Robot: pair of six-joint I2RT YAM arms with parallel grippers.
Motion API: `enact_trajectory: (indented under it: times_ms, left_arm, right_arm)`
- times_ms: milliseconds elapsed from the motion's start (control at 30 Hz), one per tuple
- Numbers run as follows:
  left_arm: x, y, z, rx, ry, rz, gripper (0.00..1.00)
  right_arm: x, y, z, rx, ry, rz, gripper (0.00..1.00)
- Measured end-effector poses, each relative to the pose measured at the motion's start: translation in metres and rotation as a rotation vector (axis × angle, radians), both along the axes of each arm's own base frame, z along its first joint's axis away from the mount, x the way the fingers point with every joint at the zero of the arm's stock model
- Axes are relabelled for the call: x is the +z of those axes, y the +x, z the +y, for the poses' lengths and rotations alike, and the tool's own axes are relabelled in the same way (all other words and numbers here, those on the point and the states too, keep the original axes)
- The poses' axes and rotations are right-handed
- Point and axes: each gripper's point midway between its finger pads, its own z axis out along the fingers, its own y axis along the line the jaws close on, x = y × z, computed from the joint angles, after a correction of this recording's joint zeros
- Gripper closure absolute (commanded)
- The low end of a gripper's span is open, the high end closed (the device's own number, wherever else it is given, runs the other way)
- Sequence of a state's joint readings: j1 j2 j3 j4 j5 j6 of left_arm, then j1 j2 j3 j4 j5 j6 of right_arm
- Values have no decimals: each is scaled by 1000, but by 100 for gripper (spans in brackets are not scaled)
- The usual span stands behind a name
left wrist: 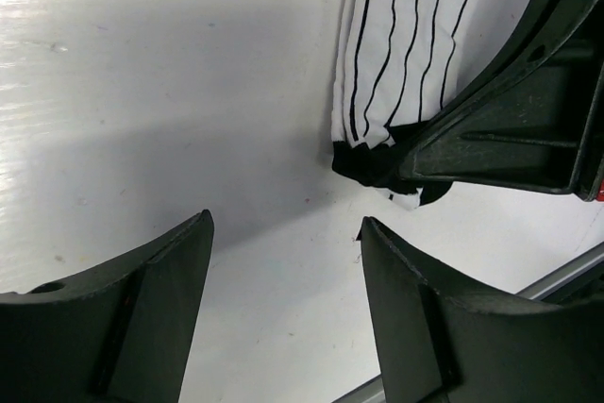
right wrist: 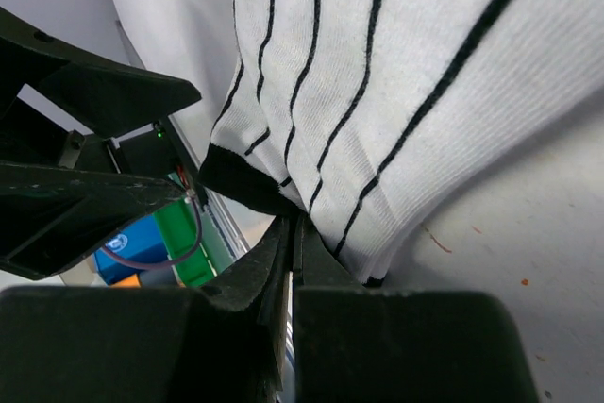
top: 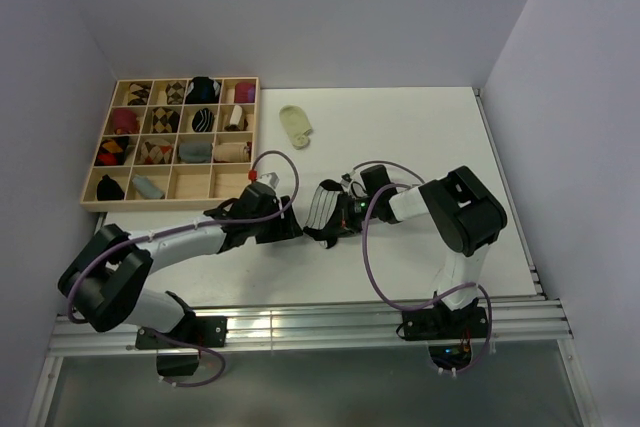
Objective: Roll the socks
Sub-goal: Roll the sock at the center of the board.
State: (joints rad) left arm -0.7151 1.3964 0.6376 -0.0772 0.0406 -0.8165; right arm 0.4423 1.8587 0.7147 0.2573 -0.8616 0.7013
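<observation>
The striped sock [top: 322,205], white with thin black stripes and a black edge, lies on the table between my two grippers. My right gripper [top: 337,226] is shut on its black end. In the right wrist view the jaws [right wrist: 294,224] pinch the black edge of the sock [right wrist: 377,73]. My left gripper [top: 290,230] is open and empty just left of the sock. In the left wrist view it [left wrist: 285,224] stands over bare table, with the sock [left wrist: 406,35] and the right gripper [left wrist: 519,129] ahead at the upper right. The pale yellow-green sock [top: 296,125] lies flat farther back.
A wooden compartment tray [top: 150,204] with several rolled socks stands at the back left. The table's front rail [top: 330,327] runs behind the arm bases. Walls close in the back and both sides.
</observation>
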Motion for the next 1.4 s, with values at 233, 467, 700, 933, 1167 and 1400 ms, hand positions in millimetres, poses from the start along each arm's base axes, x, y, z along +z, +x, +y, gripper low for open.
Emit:
enact_trajectory:
  times_ms: [233, 467, 700, 933, 1167, 1400]
  left_arm:
    - [-11, 3, -11, -32, -7, 29, 36]
    - [-13, 5, -19, -60, -17, 41, 36]
    - [-12, 10, -28, -72, -32, 40, 36]
    - [-14, 18, -36, -73, -30, 43, 46]
    - [-19, 21, -38, -76, -12, 45, 63]
    - [-24, 24, -44, -82, -3, 51, 78]
  right_arm:
    - [0, 1, -1, -6, -13, 2, 100]
    - [1, 1, -2, -10, -18, 2, 100]
    - [1, 1, -2, -15, -25, 1, 100]
    - [1, 2, -3, -17, -27, -1, 100]
    - [2, 5, -5, -39, -54, -18, 100]
    - [3, 4, -2, -29, -93, -52, 98]
